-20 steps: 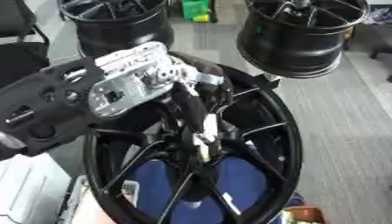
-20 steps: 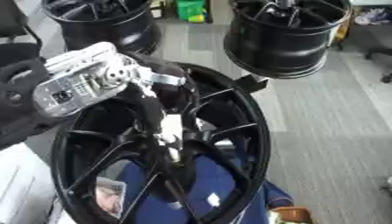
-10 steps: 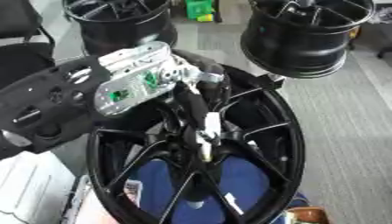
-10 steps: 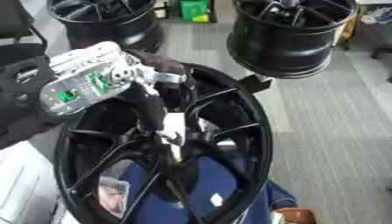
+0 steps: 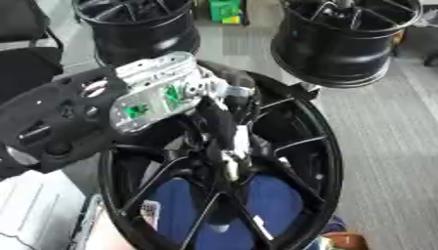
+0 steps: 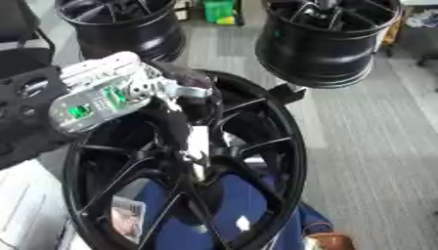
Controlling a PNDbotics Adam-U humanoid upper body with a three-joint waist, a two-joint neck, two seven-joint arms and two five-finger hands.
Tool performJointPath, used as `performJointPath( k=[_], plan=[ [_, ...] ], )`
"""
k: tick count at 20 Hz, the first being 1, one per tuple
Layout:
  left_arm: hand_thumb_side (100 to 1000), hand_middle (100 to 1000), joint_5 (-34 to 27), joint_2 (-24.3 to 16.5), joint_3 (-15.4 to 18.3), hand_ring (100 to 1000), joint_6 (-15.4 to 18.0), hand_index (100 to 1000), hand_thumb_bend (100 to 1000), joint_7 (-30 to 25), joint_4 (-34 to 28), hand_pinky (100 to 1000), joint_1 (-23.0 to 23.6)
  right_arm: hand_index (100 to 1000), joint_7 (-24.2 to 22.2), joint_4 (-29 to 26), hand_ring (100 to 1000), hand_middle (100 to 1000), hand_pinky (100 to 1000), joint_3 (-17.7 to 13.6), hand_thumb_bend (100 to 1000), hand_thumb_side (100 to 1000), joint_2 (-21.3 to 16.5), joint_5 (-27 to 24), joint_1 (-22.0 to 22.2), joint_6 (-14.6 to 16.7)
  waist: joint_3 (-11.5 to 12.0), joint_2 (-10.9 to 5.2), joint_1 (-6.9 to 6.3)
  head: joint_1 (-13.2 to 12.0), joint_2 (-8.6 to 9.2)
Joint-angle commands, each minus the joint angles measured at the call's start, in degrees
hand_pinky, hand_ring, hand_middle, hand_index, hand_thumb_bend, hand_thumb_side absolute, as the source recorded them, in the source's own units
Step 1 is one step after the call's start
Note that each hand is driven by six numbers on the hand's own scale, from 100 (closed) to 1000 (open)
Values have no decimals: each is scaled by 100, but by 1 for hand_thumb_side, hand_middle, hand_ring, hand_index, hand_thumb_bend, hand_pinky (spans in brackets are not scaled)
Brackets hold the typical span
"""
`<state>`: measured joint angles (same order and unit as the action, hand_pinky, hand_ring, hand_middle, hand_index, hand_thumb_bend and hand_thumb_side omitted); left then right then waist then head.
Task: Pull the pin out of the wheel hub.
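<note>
A large black wheel hub (image 5: 329, 161) with thin spokes lies tilted right in front of me. My left hand (image 5: 163, 90), with a silver back plate on a black forearm, comes in from the left over the hub's upper half. Its dark fingers (image 5: 218, 124) curl down to the hub's centre and close on a pale, narrow pin (image 5: 232, 151), which stands roughly upright where the spokes meet. The same pin (image 6: 195, 146) shows in the right eye view. The pin's lower end is hidden among the spokes. My right hand shows in no view.
Two more black wheels stand at the back, one far left (image 5: 141, 29) and one far right (image 5: 346, 39), with a green box (image 5: 224, 10) between them. Blue fabric (image 5: 273, 195) lies under the hub. Grey floor (image 5: 385, 146) runs along the right.
My left hand has stayed about in place over the hub, its fingers still at the centre. The pale pin sits at about the same height between the spokes.
</note>
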<state>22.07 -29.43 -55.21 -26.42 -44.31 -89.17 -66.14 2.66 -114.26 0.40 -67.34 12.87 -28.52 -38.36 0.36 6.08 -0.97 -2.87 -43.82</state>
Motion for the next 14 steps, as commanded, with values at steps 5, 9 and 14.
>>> performJointPath(
  k=[5,9,14],
  plan=[
    [362,654,126,-260,107,754,-739,773,622,-765,-25,748,-27,829,62,-33,715,777,866,-48,100,100,-161,-65,21,-25,29,-73,19,-23,-30],
    [358,637,100,-267,116,745,-731,759,611,-765,-27,742,4,829,90,-33,714,777,866,-62,100,100,-152,-75,17,-21,36,-74,25,-41,-30],
    [338,622,58,-258,204,734,-755,749,592,-765,-151,735,-4,829,100,-33,714,777,866,-51,100,100,-138,-81,21,-27,36,-75,28,-31,-30]
  ],
)
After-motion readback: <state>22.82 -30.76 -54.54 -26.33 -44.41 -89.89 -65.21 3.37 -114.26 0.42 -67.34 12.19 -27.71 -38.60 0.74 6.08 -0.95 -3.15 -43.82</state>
